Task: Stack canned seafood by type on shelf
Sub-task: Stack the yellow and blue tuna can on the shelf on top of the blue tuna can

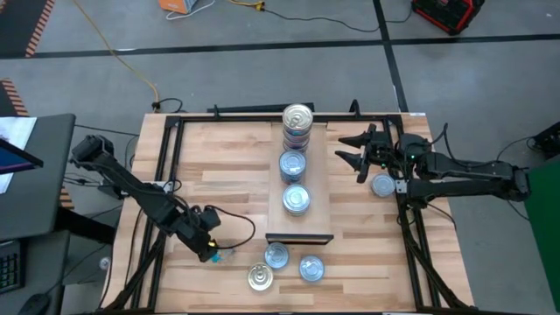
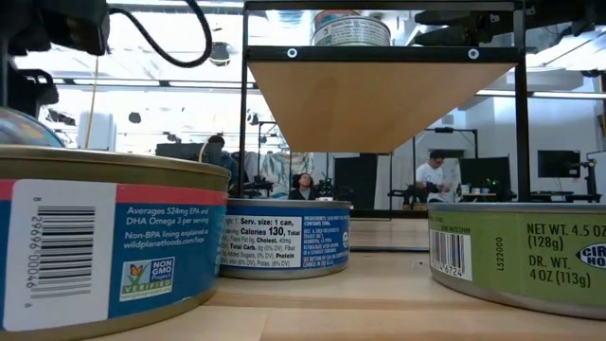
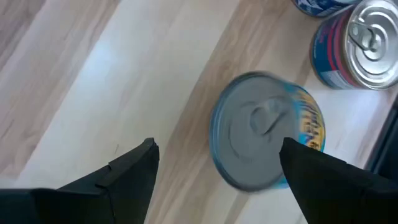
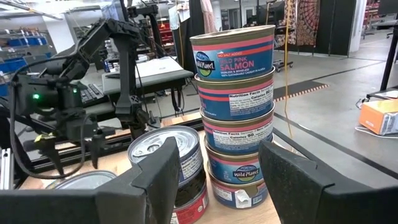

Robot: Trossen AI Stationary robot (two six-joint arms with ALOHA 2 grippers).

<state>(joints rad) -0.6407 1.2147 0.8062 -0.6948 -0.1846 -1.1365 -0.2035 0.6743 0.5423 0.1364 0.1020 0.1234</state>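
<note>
Striped pale-wood tabletop (image 1: 219,166) carries the long light-wood shelf board (image 1: 317,188) down its middle, holding a tall stack of pink-banded salmon tins (image 1: 297,125) at twelve o'clock and lower tins, some of them stacked, toward the centre. Three loose round tins lie at six o'clock. The left gripper (image 1: 208,242), fingers spread wide and empty, hovers at about seven o'clock; in its wrist view the grey-topped blue-and-yellow flat tin (image 3: 264,138) lies flat between the two dark fingertips, nearer one of them, lid up. That arm is plainly nearer. The right gripper (image 1: 357,150) waits at two o'clock beside the shelf, fingers apart, holding nothing.
</note>
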